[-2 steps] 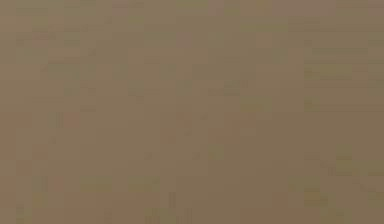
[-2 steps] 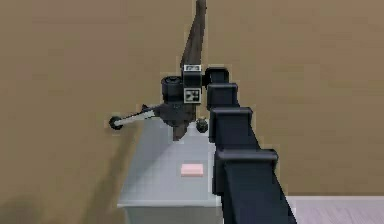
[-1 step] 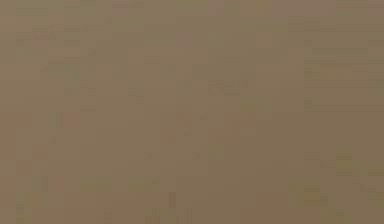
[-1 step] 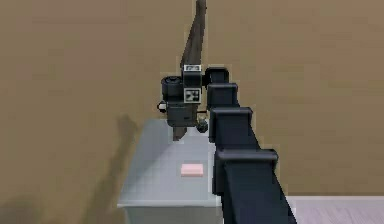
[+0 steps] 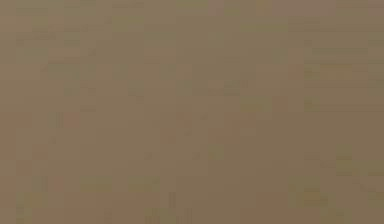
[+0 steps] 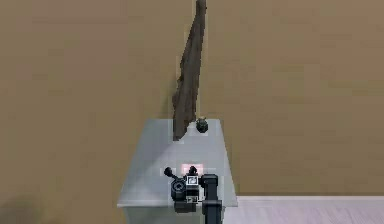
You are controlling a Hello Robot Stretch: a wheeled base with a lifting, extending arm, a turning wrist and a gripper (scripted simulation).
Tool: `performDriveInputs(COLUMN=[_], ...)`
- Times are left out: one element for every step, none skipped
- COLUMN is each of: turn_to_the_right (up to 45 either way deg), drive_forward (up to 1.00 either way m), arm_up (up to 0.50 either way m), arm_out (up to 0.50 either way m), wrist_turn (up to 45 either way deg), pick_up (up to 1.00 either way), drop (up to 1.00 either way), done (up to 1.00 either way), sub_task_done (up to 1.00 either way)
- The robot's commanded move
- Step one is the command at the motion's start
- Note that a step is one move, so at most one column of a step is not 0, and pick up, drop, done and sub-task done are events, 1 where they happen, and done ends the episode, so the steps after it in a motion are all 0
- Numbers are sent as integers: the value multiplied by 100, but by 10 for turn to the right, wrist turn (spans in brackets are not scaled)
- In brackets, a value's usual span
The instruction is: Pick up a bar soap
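In the arm side view a small pale pink flat thing (image 6: 192,168), perhaps the bar soap, lies on the near part of a light grey table top (image 6: 150,160). My gripper (image 6: 176,184) is right at it, on the end of the dark arm bar (image 6: 211,203) rising from the bottom edge. I cannot tell whether the gripper touches the pink thing or holds anything.
A tall, thin brown piece (image 6: 188,70) stands leaning on the table's far part, with a small dark round thing (image 6: 202,126) beside its foot. A brown wall (image 6: 300,90) backs the table. Pale floor (image 6: 310,210) shows at the lower right. The forward view faces a plain brown wall (image 5: 192,110).
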Motion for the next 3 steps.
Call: performDriveInputs(turn_to_the_right=[0,0,0], drive_forward=[0,0,0], arm_up=[0,10,0], arm_out=[0,0,0], wrist_turn=[0,0,0], pick_up=[100,0,0], drop=[0,0,0], done=[0,0,100], sub_task_done=[0,0,0])
